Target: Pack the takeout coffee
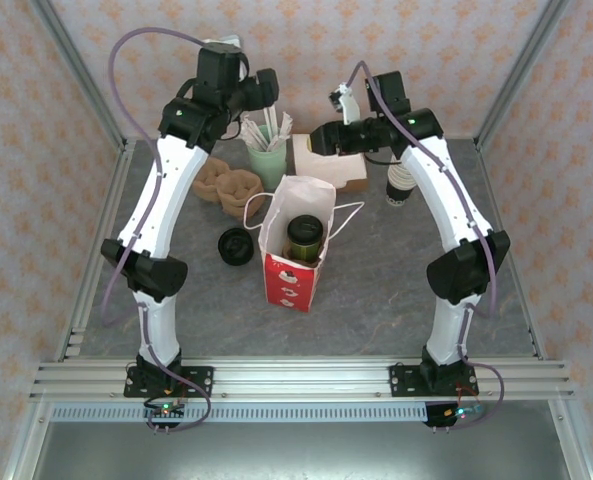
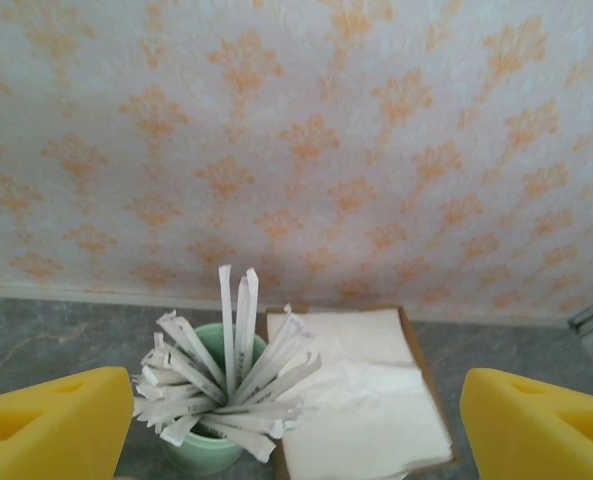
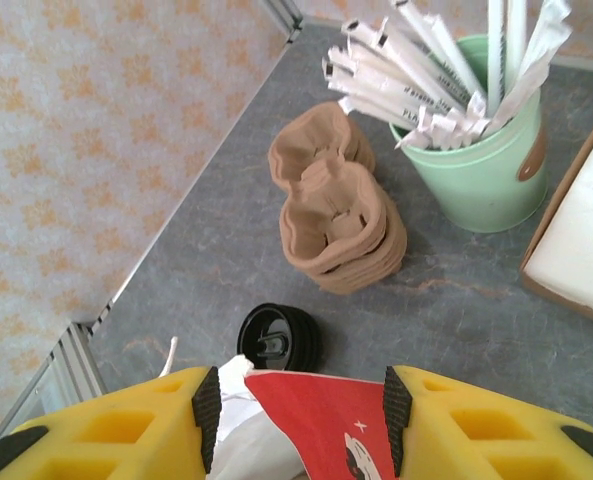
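The takeout coffee [image 1: 304, 236], a dark green cup with a black lid, stands upright inside the red-and-white paper bag [image 1: 288, 285] at the table's middle. My right gripper [image 1: 328, 140] hangs above and behind the bag. In the right wrist view its jaws [image 3: 301, 410] are apart with nothing held, and the bag's red rim [image 3: 326, 420] lies below them. My left gripper [image 1: 271, 88] is raised high at the back. In the left wrist view its yellow fingers [image 2: 56, 420] stand wide open and empty.
A green cup of wrapped straws [image 1: 268, 150] and a tray of white napkins [image 1: 331, 160] stand at the back. Brown cup carriers [image 1: 231, 188] and a low pile of black lids [image 1: 236, 246] lie left of the bag. A cup stack [image 1: 401, 185] lies at the back right.
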`<state>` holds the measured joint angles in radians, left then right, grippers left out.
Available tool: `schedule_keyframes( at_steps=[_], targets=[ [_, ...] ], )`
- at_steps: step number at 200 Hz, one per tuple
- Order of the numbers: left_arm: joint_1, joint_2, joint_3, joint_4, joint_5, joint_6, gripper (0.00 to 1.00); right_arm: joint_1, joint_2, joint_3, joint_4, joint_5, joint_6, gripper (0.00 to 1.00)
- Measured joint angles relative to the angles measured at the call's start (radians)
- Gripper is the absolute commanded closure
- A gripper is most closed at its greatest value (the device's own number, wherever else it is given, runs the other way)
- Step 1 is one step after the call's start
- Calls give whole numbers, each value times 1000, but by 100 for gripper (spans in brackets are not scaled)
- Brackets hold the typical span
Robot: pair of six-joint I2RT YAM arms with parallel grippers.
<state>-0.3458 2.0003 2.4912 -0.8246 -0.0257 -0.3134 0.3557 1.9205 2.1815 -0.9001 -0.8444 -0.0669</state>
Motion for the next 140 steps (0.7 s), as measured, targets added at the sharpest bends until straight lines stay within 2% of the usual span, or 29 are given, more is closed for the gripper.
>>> schedule_keyframes(
  at_steps=[68,111,140],
  targets=[
    [27,66,3,-85,18,37,19,-23,-41,-64,33,49,58,52],
    [48,98,62,-107,18,27,20,-34,-71,-81,101,96,125,54],
    [58,101,62,-104,31,24,26,-34,-79,-84,162,143,171,46]
  ],
)
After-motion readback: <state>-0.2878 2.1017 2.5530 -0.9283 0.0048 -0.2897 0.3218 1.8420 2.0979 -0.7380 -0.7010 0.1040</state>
